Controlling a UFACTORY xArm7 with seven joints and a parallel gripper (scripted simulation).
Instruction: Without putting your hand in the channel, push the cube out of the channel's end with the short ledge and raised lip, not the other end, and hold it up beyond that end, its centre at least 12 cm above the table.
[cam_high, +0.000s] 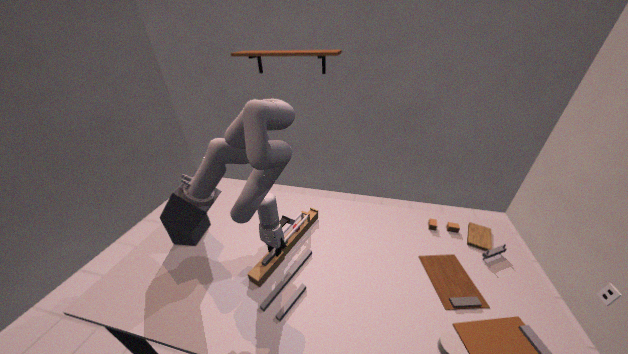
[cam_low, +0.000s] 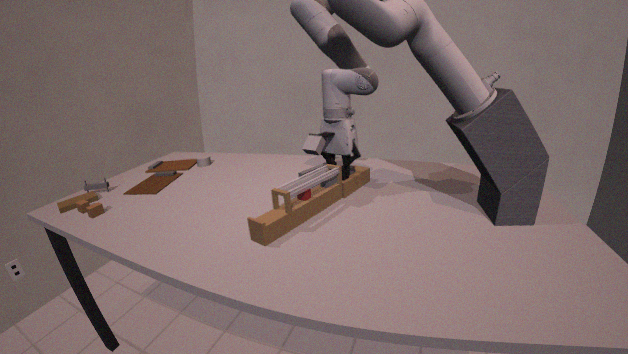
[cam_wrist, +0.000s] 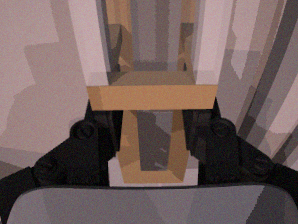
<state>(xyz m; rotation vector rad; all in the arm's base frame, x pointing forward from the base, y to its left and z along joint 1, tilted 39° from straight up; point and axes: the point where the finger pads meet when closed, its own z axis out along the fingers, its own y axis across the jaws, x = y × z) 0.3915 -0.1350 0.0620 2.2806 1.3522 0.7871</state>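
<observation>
The red cube is sitting inside the wooden channel, about halfway along it, under the see-through cover. It is not being held by anything.

We are thinking a few things could go wrong. The jaws are hanging right over one end of the channel, so if they are going lower they could be dipping inside it, and that is not allowed. They could also be bumping the wooden walls and shoving the whole channel across the table. And a push from the wrong side would be sending the cube out of the wrong end.

The jaws are standing partly open, one on each side of the wooden end, and they are gripping nothing. The arm is reaching from its dark base, with the wrist pointing straight down.
</observation>
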